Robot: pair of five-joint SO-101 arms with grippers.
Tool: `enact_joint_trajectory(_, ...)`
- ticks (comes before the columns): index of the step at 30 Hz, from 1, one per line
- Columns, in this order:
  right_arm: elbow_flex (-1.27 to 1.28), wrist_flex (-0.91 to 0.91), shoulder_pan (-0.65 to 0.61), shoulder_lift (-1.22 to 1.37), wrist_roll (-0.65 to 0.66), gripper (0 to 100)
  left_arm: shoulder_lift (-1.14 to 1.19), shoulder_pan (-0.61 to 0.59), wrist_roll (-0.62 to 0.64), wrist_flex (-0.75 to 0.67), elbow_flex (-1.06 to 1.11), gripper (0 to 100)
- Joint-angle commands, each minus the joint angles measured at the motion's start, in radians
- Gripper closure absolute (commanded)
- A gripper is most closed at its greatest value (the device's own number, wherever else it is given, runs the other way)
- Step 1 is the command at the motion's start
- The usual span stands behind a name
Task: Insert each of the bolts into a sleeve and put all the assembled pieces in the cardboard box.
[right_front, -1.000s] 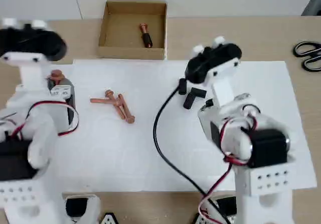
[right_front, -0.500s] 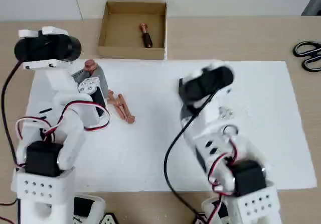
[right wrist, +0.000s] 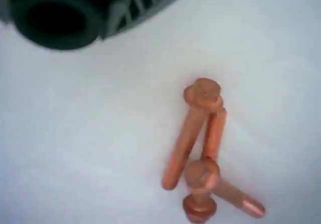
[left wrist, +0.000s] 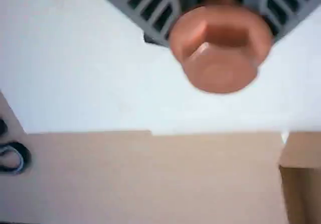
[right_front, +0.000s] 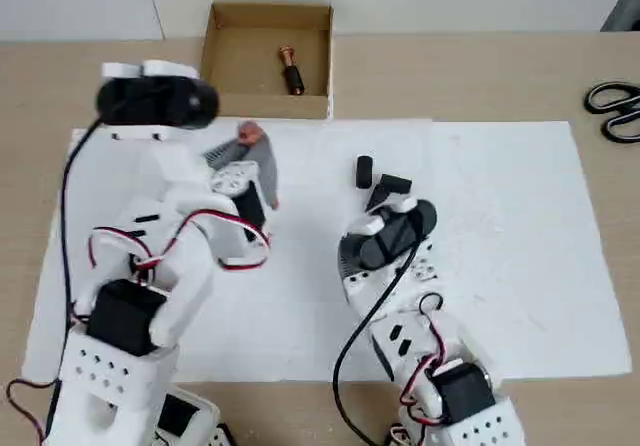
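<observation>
Bolt [left wrist: 220, 48], coppery, hex-headed, sits in ribbed grey pincer [right_front: 246, 149].

Copper bolt [left wrist: 220, 48], black sleeve [right wrist: 52, 18], brown cardboard box [right_front: 208, 66], white paper [right_front: 500, 216].

Bright, even, diffuse light is falling from above onto the large white paper sheet [right_front: 500, 216], which is glowing without harsh glare. The white plastic left arm [right_front: 165, 251] and white plastic right arm [right_front: 405, 311] are casting only faint, soft-edged shadows. The copper-coloured hexagonal-headed metal bolt [left wrist: 220, 48] is showing a dull sheen; the loose copper-coloured bolts [right wrist: 200, 148] are throwing pale grey shadows
</observation>
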Motion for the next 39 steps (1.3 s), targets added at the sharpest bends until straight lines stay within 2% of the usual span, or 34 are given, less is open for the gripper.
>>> enact_joint_trajectory(1,0.009,-0.027,-0.059,-0.053,-0.026,99.5,-0.017,0.031,0.012,-0.094,0.051,99)
enact_joint_trajectory(5,0.011,-0.025,-0.079,-0.053,-0.052,99.5,-0.023,0.086,0.012,-0.212,0.171,99)
enact_joint_trajectory(8,0.009,-0.025,-0.079,-0.059,-0.052,99.5,-0.023,0.127,0.012,-0.25,0.216,99)
enact_joint_trajectory(18,0.009,-0.025,-0.12,-0.054,-0.072,99.5,-0.023,0.207,0.012,-0.256,0.228,99)
enact_joint_trajectory(39,0.008,-0.027,-0.119,-0.061,-0.072,99.5,-0.025,0.209,0.012,-0.315,0.317,99)
